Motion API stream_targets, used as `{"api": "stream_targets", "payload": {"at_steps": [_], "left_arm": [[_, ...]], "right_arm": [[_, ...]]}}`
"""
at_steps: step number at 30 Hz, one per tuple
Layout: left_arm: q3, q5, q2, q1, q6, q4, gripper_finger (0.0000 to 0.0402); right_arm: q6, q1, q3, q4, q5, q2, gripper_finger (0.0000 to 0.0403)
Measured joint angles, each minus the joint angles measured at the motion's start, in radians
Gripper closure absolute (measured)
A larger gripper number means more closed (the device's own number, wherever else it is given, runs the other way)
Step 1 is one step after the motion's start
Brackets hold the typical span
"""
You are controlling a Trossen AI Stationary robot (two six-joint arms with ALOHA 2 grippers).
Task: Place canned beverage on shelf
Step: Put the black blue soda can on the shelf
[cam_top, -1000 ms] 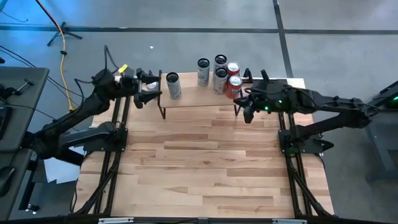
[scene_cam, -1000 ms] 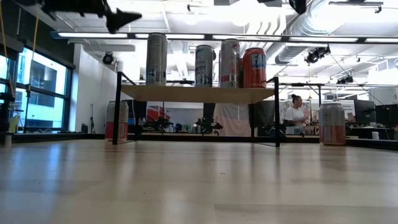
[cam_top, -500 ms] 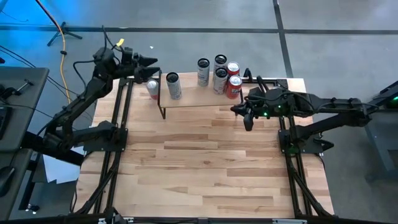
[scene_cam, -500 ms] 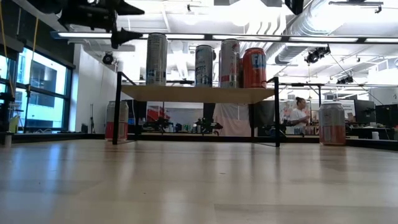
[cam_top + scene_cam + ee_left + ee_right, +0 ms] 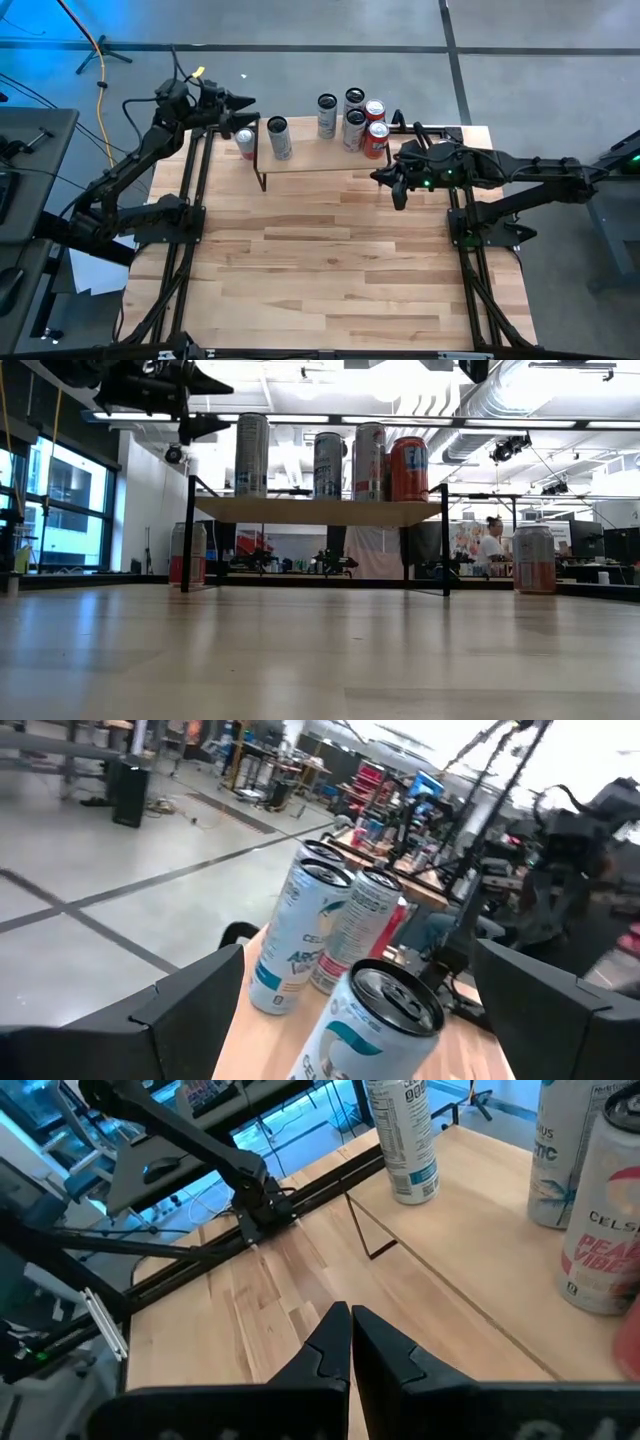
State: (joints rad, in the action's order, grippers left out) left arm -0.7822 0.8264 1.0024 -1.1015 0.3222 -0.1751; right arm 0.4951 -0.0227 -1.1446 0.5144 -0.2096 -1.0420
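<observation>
The shelf (image 5: 320, 165) stands at the table's far edge on thin black legs (image 5: 189, 535). Several cans stand on its plank: a white one (image 5: 279, 138) near the left end and a cluster (image 5: 355, 122) toward the right end. A red can (image 5: 245, 143) stands on the table just left of the shelf. My left gripper (image 5: 240, 108) hangs open and level beyond the table's far left corner, higher than the can tops (image 5: 205, 400), fingers pointing at the white can (image 5: 370, 1020). My right gripper (image 5: 396, 186) is shut, empty, off the shelf's right end.
In the low view another can (image 5: 533, 558) stands on the table right of the shelf. Black frame rails (image 5: 190, 230) run along both sides of the table. The wide wooden tabletop (image 5: 330, 270) stretches in front of the shelf. A person (image 5: 492, 540) shows far behind.
My left gripper has swung from beside the red can toward the table's far edge, staying open and high; the red can stands uncovered where it was. The cans on the shelf have not moved.
</observation>
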Motion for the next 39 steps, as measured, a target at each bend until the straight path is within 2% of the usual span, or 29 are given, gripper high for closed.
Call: {"api": "stream_targets", "payload": {"at_steps": [4,8,11,15,21,29,32,39], "left_arm": [[0.000,0.035,0.036,0.000,-0.038,-0.005,0.0051],[-0.035,0.134,0.136,0.003,-0.043,-0.001,0.0051],[-0.066,0.161,0.176,-0.006,-0.091,-0.007,0.0051],[-0.086,0.235,0.213,-0.011,-0.194,-0.006,0.0051],[-0.091,0.294,0.261,0.004,-0.236,-0.007,0.0051],[-0.091,0.384,0.266,0.006,-0.248,-0.007,0.0051],[-0.085,0.386,0.266,0.023,-0.267,-0.004,0.0051],[-0.067,0.315,0.266,0.076,-0.354,0.000,0.0051]], "right_arm": [[0.025,0.000,0.000,-0.002,0.000,0.000,0.0403],[0.031,0.000,0.000,-0.003,0.000,0.000,0.0403],[0.058,0.000,0.000,-0.003,0.000,0.000,0.0403],[0.081,0.000,0.000,-0.003,0.001,0.000,0.0403],[0.084,0.000,0.000,-0.003,0.001,0.000,0.0403],[0.108,0.000,0.000,-0.002,0.002,-0.010,0.0403],[0.107,0.000,-0.001,-0.009,0.002,-0.028,0.0403],[0.100,0.000,-0.001,-0.011,0.038,-0.086,0.0402]]}}
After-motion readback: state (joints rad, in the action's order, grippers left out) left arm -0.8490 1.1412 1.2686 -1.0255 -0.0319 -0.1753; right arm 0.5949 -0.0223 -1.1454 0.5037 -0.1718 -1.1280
